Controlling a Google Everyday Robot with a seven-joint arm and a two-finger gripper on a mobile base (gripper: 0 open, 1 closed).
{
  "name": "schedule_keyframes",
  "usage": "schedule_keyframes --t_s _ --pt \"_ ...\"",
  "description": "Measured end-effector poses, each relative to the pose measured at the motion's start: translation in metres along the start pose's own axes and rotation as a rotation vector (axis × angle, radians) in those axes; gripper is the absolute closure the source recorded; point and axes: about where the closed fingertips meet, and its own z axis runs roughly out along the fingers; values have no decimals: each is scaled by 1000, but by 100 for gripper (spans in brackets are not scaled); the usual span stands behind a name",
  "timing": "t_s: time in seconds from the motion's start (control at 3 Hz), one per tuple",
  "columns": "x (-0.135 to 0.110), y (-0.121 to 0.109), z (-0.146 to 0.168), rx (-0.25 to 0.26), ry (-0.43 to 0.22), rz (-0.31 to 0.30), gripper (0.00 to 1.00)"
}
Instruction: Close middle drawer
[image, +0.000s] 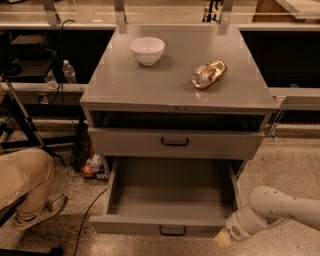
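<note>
The wide grey metal middle drawer (170, 197) with a small black handle is pulled far out. The gripper (223, 239) is just beside the drawer's front right corner. Open or closed, I cannot tell.

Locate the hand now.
Bottom right of the camera view, the hand sits near the floor, by the front right corner of the open middle drawer.

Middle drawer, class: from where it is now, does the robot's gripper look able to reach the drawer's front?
Likely yes. The gripper is low at the right end of the front of the pulled-out middle drawer, and nothing lies between them. Whether it already touches cannot be told.
</note>
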Motion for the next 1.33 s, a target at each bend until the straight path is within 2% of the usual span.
schedule_keyframes --t_s 0.33,0.67,1.33 --pt "0 0 0 0 0 0 100" --pt "-28 -8 1 35 -84 -32 100" --pt "-35 -15 4 42 -105 -49 100"
